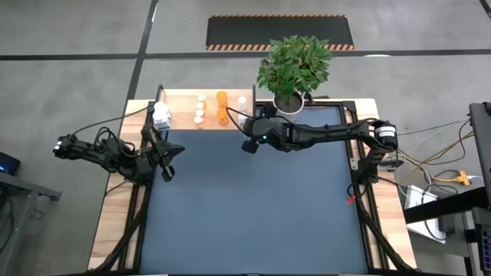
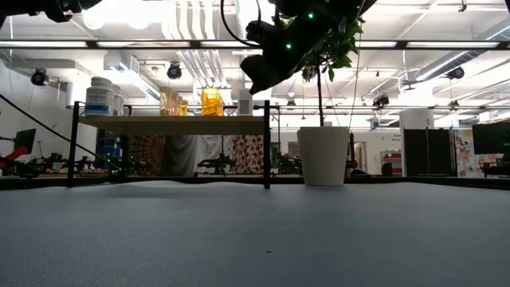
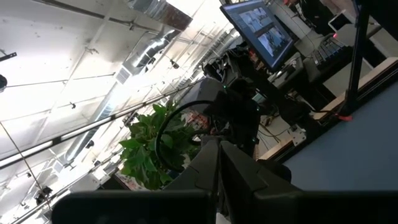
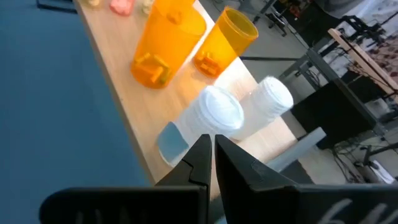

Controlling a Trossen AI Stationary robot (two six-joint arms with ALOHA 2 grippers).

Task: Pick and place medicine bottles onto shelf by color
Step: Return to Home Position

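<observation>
High view: medicine bottles stand on the shelf at the far edge of the table, some white, some orange. Right gripper hangs just beside the shelf front, fingers shut tight, nothing in it. Left gripper waits near the shelf's left end, also shut & empty.

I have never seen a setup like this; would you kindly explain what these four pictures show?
It is a robot with two arms at a blue table, each ending in a two-finger pincer. One camera looks down from above, one looks level across the tabletop, and one sits on each wrist. A wooden shelf at the table's far edge carries white bottles and orange bottles; a potted plant stands beside it. The left pincer, at the table's left edge, and the right pincer, near the shelf, are shut and empty.
</observation>
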